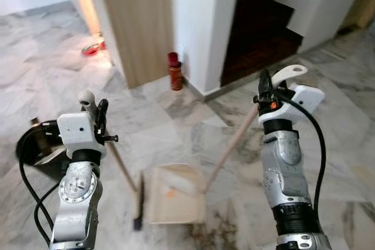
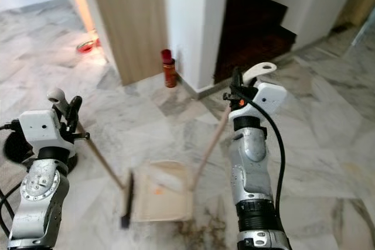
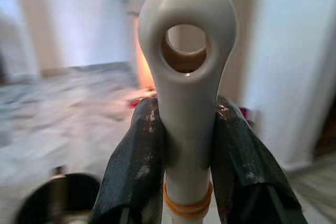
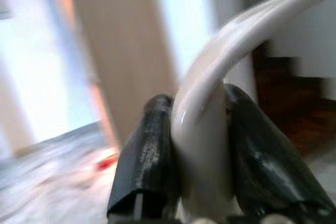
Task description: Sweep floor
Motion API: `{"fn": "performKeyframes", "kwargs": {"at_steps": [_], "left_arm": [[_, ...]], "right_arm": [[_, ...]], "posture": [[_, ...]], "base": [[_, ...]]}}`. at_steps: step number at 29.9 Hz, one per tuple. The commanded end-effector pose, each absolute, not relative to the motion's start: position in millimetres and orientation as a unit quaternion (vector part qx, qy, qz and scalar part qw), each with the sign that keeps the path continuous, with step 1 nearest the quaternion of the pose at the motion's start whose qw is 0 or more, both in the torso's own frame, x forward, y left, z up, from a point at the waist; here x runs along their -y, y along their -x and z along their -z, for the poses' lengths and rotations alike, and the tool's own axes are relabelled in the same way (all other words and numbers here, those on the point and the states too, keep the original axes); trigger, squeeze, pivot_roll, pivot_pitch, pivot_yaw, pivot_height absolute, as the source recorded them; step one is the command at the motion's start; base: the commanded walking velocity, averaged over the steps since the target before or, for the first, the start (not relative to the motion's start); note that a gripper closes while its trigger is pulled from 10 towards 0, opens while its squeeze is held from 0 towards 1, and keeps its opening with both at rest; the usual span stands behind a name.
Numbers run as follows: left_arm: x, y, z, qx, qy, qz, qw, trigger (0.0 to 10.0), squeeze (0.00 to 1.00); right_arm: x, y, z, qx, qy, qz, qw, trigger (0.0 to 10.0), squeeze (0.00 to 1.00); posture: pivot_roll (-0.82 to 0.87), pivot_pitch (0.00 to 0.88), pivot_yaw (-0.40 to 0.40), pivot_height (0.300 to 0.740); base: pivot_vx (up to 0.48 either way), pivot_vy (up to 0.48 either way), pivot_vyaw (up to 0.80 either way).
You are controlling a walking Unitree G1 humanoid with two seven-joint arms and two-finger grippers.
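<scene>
My left gripper (image 1: 101,116) is shut on the white top end of the broom (image 1: 87,99). Its wooden stick slants down to the black broom head (image 1: 139,203) on the marble floor. The head lies against the left side of the beige dustpan (image 1: 173,194), which sits flat on the floor between my arms. My right gripper (image 1: 265,89) is shut on the dustpan's long handle just below its curved white grip (image 1: 290,73). In the left wrist view the broom's ringed end (image 3: 185,77) sits between both fingers (image 3: 137,166). In the right wrist view the curved grip (image 4: 210,119) is clamped likewise.
A red spray can (image 1: 174,73) stands at the foot of a wooden panel (image 1: 137,21). Dark stairs (image 1: 263,21) rise behind the white wall corner. A red bowl (image 1: 92,48) lies far left, a black bucket by my left arm. Dirt smudges (image 1: 205,232) mark the floor near the pan.
</scene>
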State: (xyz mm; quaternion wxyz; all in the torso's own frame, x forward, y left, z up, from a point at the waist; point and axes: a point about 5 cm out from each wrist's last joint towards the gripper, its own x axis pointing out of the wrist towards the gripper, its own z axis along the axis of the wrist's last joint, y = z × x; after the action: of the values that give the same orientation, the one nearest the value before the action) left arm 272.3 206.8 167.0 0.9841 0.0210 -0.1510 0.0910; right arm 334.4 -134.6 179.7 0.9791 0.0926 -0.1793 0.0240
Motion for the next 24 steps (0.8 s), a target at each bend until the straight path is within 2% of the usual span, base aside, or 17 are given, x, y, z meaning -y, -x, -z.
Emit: {"fn": "performKeyframes", "kwargs": {"at_steps": [1, 24], "left_arm": [[-207.0, -271.2, -177.1, 0.170, -0.041, -0.092, 0.980, 10.0, 0.00], [-205.9, -272.1, -178.0, 0.173, -0.041, -0.089, 0.980, 10.0, 0.00]], "right_arm": [[132.3, -335.0, -194.5, 0.207, -0.133, -0.025, 0.969, 10.0, 0.00], [129.5, -335.0, -192.9, 0.201, -0.146, -0.033, 0.968, 10.0, 0.00]], "posture": [[0.04, 0.076, 0.029, 0.740], [0.04, 0.074, 0.030, 0.740]], "base": [[0.000, 0.480, 0.00], [0.000, 0.480, 0.00]]}}
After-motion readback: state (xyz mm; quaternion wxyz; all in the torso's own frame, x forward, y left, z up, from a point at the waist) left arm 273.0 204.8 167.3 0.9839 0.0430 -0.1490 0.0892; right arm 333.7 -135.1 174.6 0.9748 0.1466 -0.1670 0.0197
